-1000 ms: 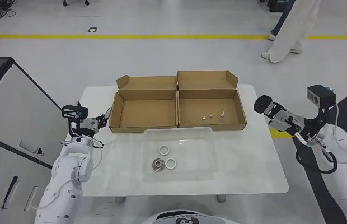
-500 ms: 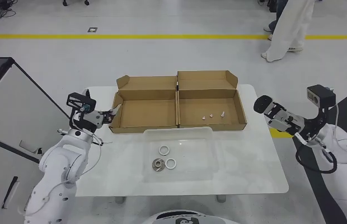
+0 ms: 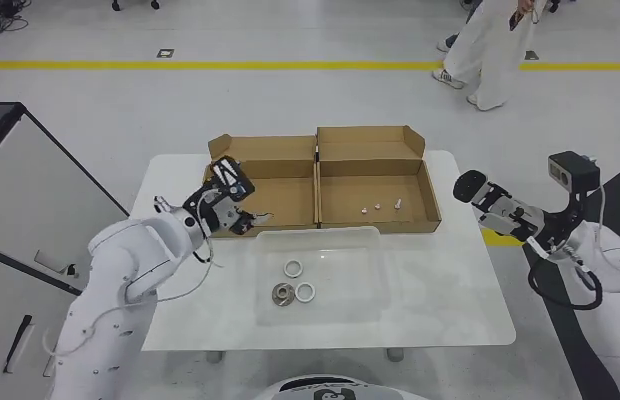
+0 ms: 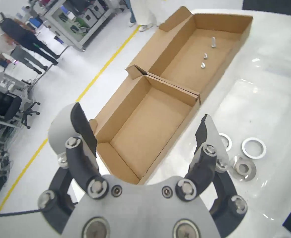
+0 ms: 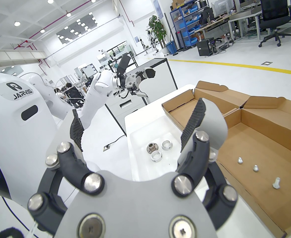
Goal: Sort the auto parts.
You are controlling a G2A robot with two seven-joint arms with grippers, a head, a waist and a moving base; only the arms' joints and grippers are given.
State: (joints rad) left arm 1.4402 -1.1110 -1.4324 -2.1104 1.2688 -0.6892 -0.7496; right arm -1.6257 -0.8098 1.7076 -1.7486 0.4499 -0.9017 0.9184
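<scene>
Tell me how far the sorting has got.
Done: three bolts lie in one box. In hand: nothing; the left hand hangs open by the near wall of the other box, the right hand open off the side of the table. Left: two rings and a flange in the tray.

Lab hall: workbenches (image 5: pixel 246 15), yellow floor line (image 3: pixel 290 65)
</scene>
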